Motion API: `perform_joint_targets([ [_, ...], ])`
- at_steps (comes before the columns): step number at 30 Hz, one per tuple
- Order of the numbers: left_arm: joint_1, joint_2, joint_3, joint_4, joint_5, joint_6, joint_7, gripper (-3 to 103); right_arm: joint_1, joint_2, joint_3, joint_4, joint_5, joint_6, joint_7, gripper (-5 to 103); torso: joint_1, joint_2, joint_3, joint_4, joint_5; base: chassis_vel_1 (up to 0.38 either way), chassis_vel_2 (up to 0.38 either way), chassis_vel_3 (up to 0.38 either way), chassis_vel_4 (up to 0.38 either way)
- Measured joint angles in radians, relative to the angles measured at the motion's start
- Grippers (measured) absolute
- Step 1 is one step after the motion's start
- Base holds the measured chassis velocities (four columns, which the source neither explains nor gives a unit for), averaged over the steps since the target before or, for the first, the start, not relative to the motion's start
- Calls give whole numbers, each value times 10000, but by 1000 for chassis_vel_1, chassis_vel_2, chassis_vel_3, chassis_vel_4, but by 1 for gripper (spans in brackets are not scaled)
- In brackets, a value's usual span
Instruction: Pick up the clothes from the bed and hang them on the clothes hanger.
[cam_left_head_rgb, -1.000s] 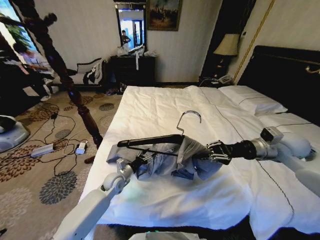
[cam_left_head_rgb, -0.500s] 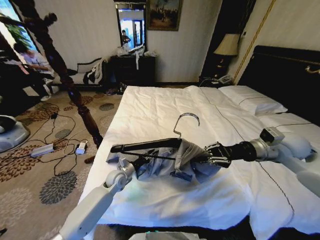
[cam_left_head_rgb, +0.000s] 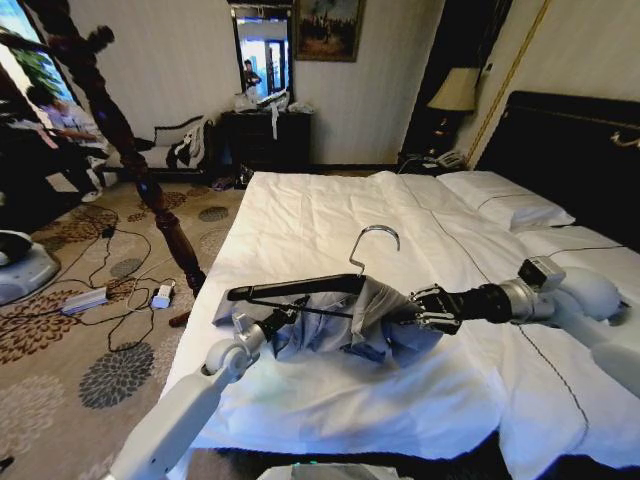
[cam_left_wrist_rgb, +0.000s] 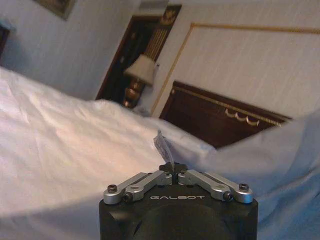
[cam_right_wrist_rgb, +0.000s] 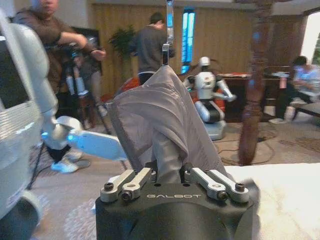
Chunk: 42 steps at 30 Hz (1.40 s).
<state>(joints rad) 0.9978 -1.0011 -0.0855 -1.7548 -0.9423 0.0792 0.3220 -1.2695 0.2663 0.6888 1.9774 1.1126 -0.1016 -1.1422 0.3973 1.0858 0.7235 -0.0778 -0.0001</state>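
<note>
The grey-blue clothes (cam_left_head_rgb: 345, 328) hang bunched over a dark-barred clothes hanger (cam_left_head_rgb: 295, 288) with a metal hook (cam_left_head_rgb: 372, 240), held just above the bed (cam_left_head_rgb: 330, 205). My left gripper (cam_left_head_rgb: 287, 316) is shut on the clothes' left part, under the hanger bar. In the left wrist view its gripper (cam_left_wrist_rgb: 173, 176) pinches a thin bit of fabric, with the pale blue clothes (cam_left_wrist_rgb: 285, 160) beside it. My right gripper (cam_left_head_rgb: 416, 306) is shut on the clothes' right end. The right wrist view has that gripper (cam_right_wrist_rgb: 170, 175) clamped on grey fabric (cam_right_wrist_rgb: 160, 115) below the hook (cam_right_wrist_rgb: 169, 30).
A dark turned bedpost (cam_left_head_rgb: 130, 150) stands left of the bed, with cables and a power strip (cam_left_head_rgb: 85, 300) on the patterned carpet. White pillows (cam_left_head_rgb: 505, 200) and the black headboard (cam_left_head_rgb: 570, 140) are at the right. A lamp (cam_left_head_rgb: 455, 90) stands behind, and people are at the far left.
The hanger with the clothes swayed slightly to the left and partly back. My right gripper kept its hold, and my left gripper closed.
</note>
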Motion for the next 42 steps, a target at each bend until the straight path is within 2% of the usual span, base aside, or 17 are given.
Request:
perform_joint_targets([
  [3,25,168,-333,-382,-261,-19,89,0,-50,70,-42,-129,182,46,218,17,0,0,0,-2,0,0,0,0,0],
  [5,47,511,-938,-1005,-635,-11,585,0,-67,163,-127,-215,664,74,652,17,0,0,0,-2,1,0,0,0,0],
  [8,50,936,-1627,-1538,-1160,108,959,0,-48,245,-174,-243,1243,77,1065,17,0,0,0,0,1,0,0,0,0],
  [12,-45,1346,-2290,-1763,-1858,179,951,0,-19,337,-166,-260,1485,92,1225,17,0,0,-1,0,0,0,0,0,0],
  [14,-91,1650,-2584,-1817,-2398,243,717,0,-43,417,-119,-243,1511,161,1234,17,0,0,-1,-1,0,0,0,0,0],
  [18,-606,1756,-2981,-1703,-2246,309,588,0,-49,482,-115,-171,1875,475,1235,17,-1,0,0,4,-5,0,0,0,0],
  [20,-1292,1874,-3169,-1749,-3143,518,206,0,-47,488,-137,-92,2266,600,1257,17,0,0,-1,-7,-2,0,0,0,0],
  [22,-1436,2051,-3123,-1789,-3363,576,78,0,-36,495,-141,-87,2319,621,1278,17,1,0,-1,-9,1,0,0,0,0],
  [23,-1514,2455,-2925,-1831,-3330,667,11,0,-1,514,-144,-106,2300,636,1296,17,1,-1,0,-7,6,0,0,0,0],
  [26,-1763,2938,-2732,-1833,-3059,684,105,0,84,516,-147,-180,2233,668,1298,17,0,-1,0,4,-1,0,0,0,0],
  [28,-2585,3181,-2695,-1854,-3857,753,-358,0,296,487,-163,-244,2286,728,1286,17,0,0,-1,6,-3,0,0,0,0],
  [29,-2585,3181,-2695,-1854,-3857,753,-358,0,296,487,-163,-244,2286,728,1286,17,0,0,-1,6,-3,0,0,0,0],
  [32,-3391,3427,-2649,-2151,-5068,853,-1210,0,943,461,-271,-211,2790,776,1233,17,2,-1,0,-7,7,0,0,0,0],
  [35,-3110,3690,-2401,-2392,-4636,920,-1032,0,1098,441,-319,-140,3062,802,1145,17,1,-1,-1,-5,7,0,0,0,0],
  [37,-2979,3788,-2300,-2487,-4350,920,-820,0,1142,378,-356,-121,3132,841,995,17,0,0,0,7,-11,0,0,0,0],
  [40,-3537,3766,-2351,-2495,-5479,964,-1549,0,1144,333,-372,-119,3125,851,887,17,-1,0,-1,4,-1,0,0,0,0],
  [42,-3937,3898,-2338,-2306,-5631,1048,-1712,0,1135,329,-372,-119,2903,855,907,17,-1,-1,-1,-8,4,0,0,0,0],
])
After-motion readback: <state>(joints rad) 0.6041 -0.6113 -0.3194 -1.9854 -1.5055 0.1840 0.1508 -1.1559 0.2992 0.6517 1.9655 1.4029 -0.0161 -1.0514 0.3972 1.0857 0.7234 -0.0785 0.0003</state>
